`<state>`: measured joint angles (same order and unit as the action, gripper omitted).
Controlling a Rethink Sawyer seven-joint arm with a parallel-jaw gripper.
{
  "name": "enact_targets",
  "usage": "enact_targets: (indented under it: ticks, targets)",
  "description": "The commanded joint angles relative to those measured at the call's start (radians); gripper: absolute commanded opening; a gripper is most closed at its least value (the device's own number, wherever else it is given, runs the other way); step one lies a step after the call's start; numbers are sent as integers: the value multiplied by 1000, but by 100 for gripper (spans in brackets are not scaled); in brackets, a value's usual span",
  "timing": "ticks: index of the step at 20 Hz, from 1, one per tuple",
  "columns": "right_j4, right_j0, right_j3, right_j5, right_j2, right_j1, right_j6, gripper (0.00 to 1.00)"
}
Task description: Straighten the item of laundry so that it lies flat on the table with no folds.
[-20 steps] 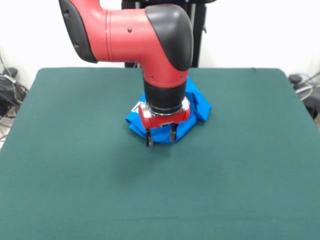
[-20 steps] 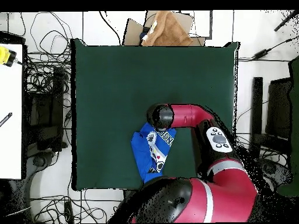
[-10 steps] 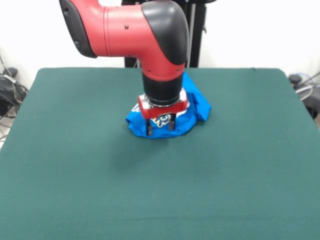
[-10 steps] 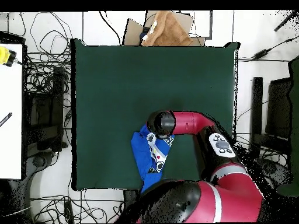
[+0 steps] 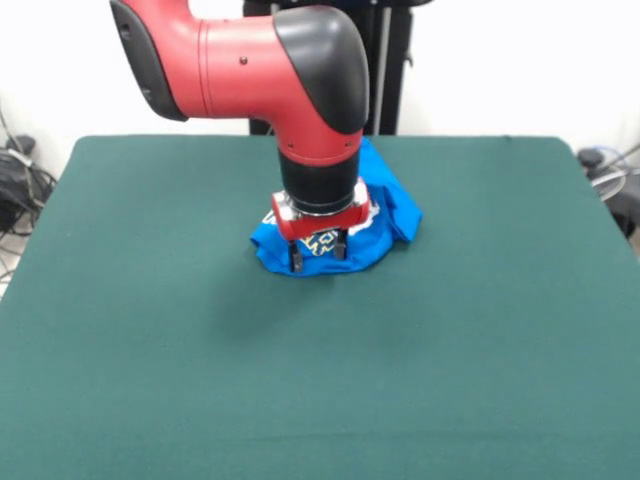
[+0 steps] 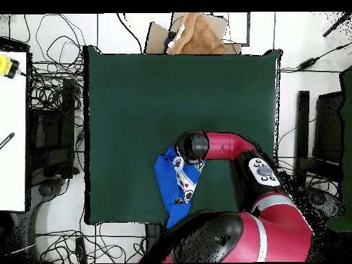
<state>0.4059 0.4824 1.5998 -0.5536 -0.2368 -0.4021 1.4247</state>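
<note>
Green felt covers the desk (image 5: 150, 380) from edge to edge, with cables trailing over the floor around it in the overhead view. Sitting toward the robot's side of the desk is the blue T-shirt (image 5: 392, 212), bunched in a crumpled heap, white lettering showing on its upper folds. Down over the heap's front edge comes the gripper (image 5: 316, 255), fingers (image 5: 295, 258) spread apart, tips at the cloth, nothing pinched between them.
</note>
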Motion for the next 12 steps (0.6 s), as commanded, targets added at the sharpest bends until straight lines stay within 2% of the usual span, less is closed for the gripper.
enact_targets:
  ticks: [1, 12]
  targets:
    - [48, -7, 23, 31, -19, 112, 39, 0]
    - [49, -17, 21, 28, -11, 101, 51, 0]
